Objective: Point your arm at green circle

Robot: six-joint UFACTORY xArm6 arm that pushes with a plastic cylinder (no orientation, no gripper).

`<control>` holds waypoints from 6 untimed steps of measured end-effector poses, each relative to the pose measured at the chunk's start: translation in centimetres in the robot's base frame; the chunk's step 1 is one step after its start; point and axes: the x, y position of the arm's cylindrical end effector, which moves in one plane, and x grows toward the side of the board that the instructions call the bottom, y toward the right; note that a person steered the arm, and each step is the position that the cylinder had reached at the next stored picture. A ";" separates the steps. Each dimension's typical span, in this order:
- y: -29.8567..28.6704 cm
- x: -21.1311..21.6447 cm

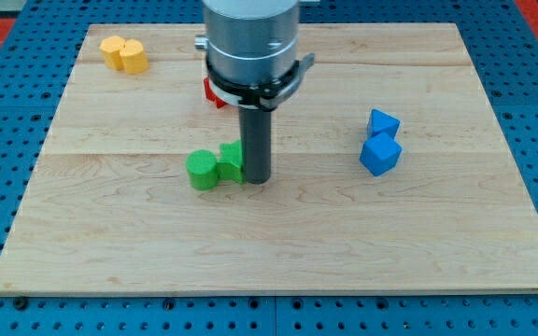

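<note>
A green circle block (202, 171) stands a little left of the board's middle. A second green block (231, 161), its shape partly hidden, touches the circle's right side. My tip (256, 178) rests on the board just right of this second green block, touching or nearly touching it. The green circle lies about one block width to the left of the tip.
Two yellow blocks (123, 54) sit together at the view's top left. Two blue blocks (380, 144) sit together at the right. A red block (215, 91) is mostly hidden behind the arm's body. The wooden board (101, 243) lies on a blue pegboard.
</note>
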 end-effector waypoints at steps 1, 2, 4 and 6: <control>1.3 1.1; -2.7 5.9; -7.4 3.4; -4.3 2.2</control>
